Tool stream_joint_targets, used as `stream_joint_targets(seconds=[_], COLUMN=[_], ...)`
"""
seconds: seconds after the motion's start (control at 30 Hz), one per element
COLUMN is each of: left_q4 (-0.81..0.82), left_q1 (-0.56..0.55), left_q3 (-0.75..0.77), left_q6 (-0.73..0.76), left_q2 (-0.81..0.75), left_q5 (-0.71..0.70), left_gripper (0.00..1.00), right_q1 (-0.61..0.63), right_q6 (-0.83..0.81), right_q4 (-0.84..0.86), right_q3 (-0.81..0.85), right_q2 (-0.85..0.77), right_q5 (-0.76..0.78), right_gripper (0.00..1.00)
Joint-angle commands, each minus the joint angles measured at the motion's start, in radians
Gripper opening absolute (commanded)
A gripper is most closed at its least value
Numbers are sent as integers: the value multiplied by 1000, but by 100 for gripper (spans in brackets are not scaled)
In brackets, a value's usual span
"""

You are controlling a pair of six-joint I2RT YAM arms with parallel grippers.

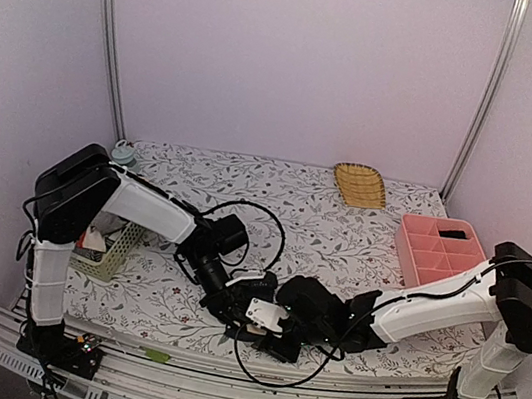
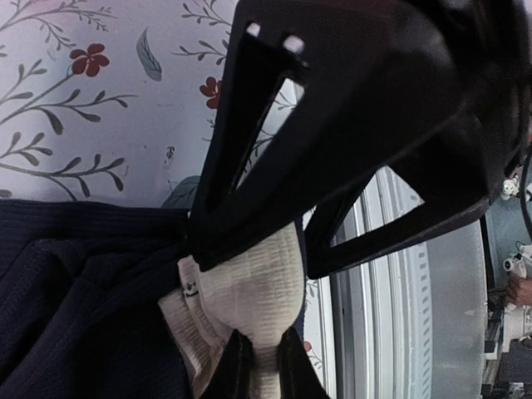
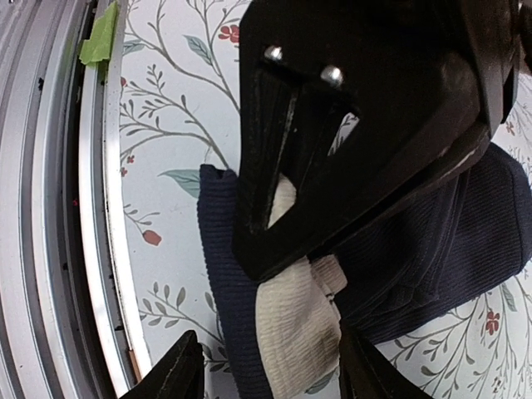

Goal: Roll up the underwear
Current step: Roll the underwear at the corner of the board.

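Underwear [image 3: 449, 241] dark ribbed, cream lining, left jaws pinching it, right jaws parted

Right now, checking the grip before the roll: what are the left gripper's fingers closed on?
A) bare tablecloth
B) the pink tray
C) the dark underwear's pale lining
C: in the left wrist view the left gripper is shut on the pale lining of the dark underwear.
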Motion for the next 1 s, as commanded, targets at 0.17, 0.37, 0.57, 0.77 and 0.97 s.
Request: stream_joint_targets(seconds=[0.17,0.37,0.57,0.77,0.97], left_q4=[-62,-57,-56,-45,35], left_q1=[9,8,8,9,20], left_q3=[-8,-7,-6,-13,-77], left_q6=[9,3,5,2,-41], left_q2=[42,47,48,39,-61], left_q5=[-36,-35,-35,-41,-132], left_gripper=[6,9,10,15,41], right_q1=[26,26,27,26,25], right_q6=[-54,-99,-80,-96,-72], right_q4=[12,-9,13,13,-38], right_q3=[24,92,59,49,71], right_q2=[-48,60,81,114,118], right_q5=[70,25,-17,0,-46], right_gripper=[55,41,43,30,0])
